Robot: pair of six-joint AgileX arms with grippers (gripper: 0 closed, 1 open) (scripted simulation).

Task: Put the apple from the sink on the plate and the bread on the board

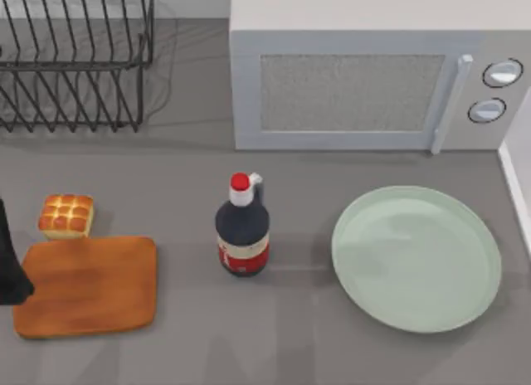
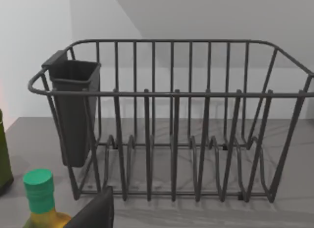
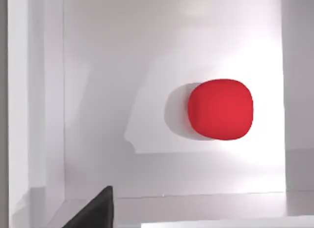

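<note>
over the white sink, the right arm's tool (image 3: 93, 211) shows a single dark fingertip, so whether it is open cannot be told; nothing is seen in its hold. below lies the apple (image 3: 221, 109), plain bright red, rounded and smooth, alone on the basin floor. a clean pick likely means centring over the fruit and descending straight, since it could roll. on the tabletop, the pale green plate (image 1: 477, 294) waits empty; the bread (image 1: 66, 215) sits just beside the board (image 1: 87, 285).

Top camera looks straight down on table (image 1: 290, 352); left wrist faces dish rack (image 2: 171, 120) close; right wrist looks into sink (image 3: 98, 90).
</note>
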